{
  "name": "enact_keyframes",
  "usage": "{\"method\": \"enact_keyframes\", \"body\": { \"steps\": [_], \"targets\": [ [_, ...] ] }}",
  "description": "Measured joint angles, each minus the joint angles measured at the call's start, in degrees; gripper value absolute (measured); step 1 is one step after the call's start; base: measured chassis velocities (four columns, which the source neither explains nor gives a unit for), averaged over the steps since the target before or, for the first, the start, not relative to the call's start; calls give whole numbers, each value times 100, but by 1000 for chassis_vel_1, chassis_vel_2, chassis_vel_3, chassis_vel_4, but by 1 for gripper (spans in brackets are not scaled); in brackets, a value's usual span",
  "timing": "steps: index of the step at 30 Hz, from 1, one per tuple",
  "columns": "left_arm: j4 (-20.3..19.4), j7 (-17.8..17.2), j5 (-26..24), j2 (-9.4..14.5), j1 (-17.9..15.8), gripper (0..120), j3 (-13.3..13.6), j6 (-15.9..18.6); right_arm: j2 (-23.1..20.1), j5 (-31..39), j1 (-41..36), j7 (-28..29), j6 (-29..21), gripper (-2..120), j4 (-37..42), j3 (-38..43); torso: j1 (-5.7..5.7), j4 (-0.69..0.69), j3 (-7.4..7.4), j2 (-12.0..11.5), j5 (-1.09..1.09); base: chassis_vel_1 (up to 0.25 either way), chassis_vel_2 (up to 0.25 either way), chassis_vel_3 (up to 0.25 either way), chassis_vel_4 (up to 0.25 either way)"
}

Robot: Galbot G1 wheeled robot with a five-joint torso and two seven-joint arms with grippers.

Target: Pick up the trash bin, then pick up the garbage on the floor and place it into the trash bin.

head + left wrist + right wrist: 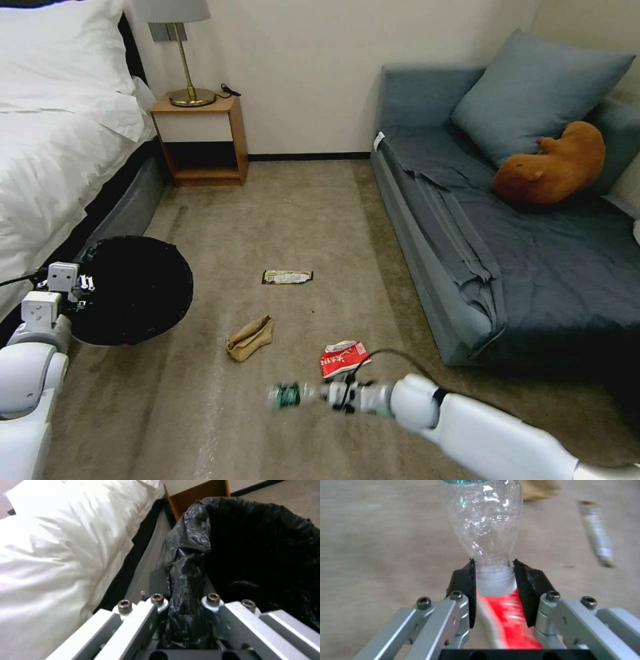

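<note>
One bin here: the trash bin [137,290], low and round w/ a crinkly black liner, sits at mid-left of the head view beside the bed [60,120]. Its inside reads as plain dark, so contents can't be made out. The left gripper [185,620] is pinched on the bin's rim; in the left wrist view a fold of the black bag runs down between its metal fingers [133,620].

Four bits of garbage, three on the carpet. The bottle [288,395], clear and crumpled w/ a green label, is at bottom centre of the head view, gripped by the right gripper [493,580]. The black pads [526,585] press either side of the white cap and neck, the body sticking straight out past the tips (blurred in the head view).

The red-and-white wrapper [343,357] lies just beside that gripper, partly behind it. The tan paper bag [250,338] is left of it, nearer the bin. The flat snack wrapper [287,276] lies above both, mid-frame. Blue sofa [507,267] fills the right side.
</note>
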Motion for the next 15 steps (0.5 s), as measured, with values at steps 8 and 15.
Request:
{"method": "enact_keyframes", "body": {
  "steps": [8, 15],
  "targets": [
    [-144, 39, -177, 23, 25, 6, 181, -23, -369, 447, 438, -151, 94, 22, 511, 1227, 0, 0, 0, 0, 0, 0, 0, 0, 0],
    [-213, 77, -211, -53, -17, 6, 435, -84, -455, 808, 1199, -169, -140, 22, 671, 1057, 0, -1, 0, -1, -1, 0, 0, 0, 0]
  ]
}}
